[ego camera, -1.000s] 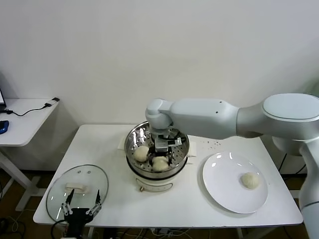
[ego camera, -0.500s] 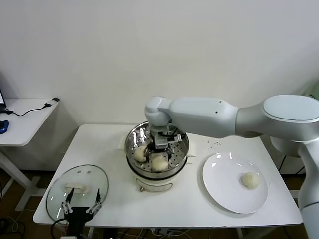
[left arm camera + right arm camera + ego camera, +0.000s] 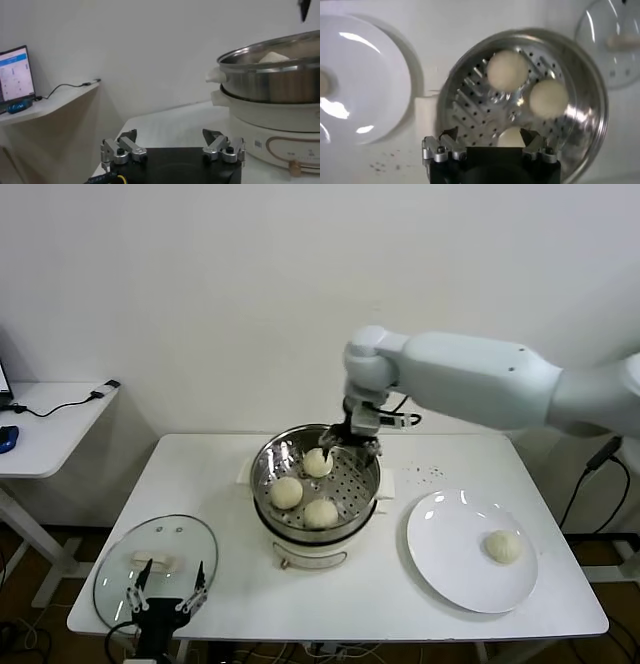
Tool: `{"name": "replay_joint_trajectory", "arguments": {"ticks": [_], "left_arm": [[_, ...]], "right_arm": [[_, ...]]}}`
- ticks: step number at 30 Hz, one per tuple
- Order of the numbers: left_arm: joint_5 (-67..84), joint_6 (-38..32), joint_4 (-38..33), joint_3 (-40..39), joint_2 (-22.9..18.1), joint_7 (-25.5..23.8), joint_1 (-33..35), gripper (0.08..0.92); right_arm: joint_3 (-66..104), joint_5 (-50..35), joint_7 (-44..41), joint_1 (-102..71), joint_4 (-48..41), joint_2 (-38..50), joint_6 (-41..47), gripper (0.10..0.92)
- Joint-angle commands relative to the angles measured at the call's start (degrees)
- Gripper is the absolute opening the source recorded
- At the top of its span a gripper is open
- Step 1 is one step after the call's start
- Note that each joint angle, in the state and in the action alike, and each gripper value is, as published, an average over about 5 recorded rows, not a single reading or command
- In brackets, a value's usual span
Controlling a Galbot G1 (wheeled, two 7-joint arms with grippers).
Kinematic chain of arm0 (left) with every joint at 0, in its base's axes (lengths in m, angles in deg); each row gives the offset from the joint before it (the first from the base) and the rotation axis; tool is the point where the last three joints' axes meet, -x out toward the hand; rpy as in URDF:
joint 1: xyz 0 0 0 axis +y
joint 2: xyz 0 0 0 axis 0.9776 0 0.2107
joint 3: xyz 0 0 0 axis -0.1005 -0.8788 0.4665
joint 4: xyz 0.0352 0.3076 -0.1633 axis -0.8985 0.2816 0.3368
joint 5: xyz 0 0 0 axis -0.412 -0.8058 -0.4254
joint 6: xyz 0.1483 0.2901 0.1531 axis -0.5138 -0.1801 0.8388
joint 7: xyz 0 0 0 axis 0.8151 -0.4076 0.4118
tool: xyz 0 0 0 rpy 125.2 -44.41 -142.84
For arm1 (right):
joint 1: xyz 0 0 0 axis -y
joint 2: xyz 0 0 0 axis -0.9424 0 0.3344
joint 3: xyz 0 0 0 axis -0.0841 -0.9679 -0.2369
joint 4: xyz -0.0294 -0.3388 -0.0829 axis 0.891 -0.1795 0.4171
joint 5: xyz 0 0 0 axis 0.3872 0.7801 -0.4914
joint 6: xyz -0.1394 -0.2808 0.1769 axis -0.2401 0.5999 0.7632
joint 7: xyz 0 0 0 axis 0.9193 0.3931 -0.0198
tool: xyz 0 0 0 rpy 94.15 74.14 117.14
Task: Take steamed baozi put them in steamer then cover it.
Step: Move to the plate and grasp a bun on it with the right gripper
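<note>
Right end effector point(image 3: 349, 443) hangs over the far rim of the steamer point(image 3: 366, 484), fingers spread w/ nothing between. Directly below it, the shiny round steel pot w/ perforated tray holds three smooth domed cream baozi point(image 3: 507, 69), one just under the fingertips. A fourth baozi point(image 3: 502, 546) sits on the flat white plate point(image 3: 450, 564), well off to its side. Left end effector point(image 3: 165, 602) idles spread at the counter point(image 3: 220, 474) front edge, above the clear glass cover point(image 3: 120, 579) w/ metal rim and white bar handle.

White arm point(image 3: 470, 379), black tool point(image 3: 352, 438)
</note>
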Motion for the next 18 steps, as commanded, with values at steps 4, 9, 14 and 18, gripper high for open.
{"name": "replay_joint_trajectory", "arguments": {"ticks": [4,9,14,18], "left_arm": [[0.0,0.1,0.4,-0.2,0.0,0.0,-0.4,0.823],[0.0,0.1,0.5,-0.3,0.2,-0.1,-0.4,0.823],[0.0,-0.2,0.7,-0.3,0.2,-0.1,-0.3,0.823],[0.1,-0.3,0.7,-0.2,0.0,-0.1,0.1,0.823]], "right_arm": [[-8.7,-18.9,7.3,3.6,7.3,25.5,33.3,0.823],[-2.3,-15.0,5.7,-6.6,9.1,32.6,39.8,0.823],[6.0,-7.3,3.5,-18.5,5.9,34.6,40.6,0.823],[11.1,-4.9,3.1,-25.6,3.2,35.1,40.7,0.823]]}}
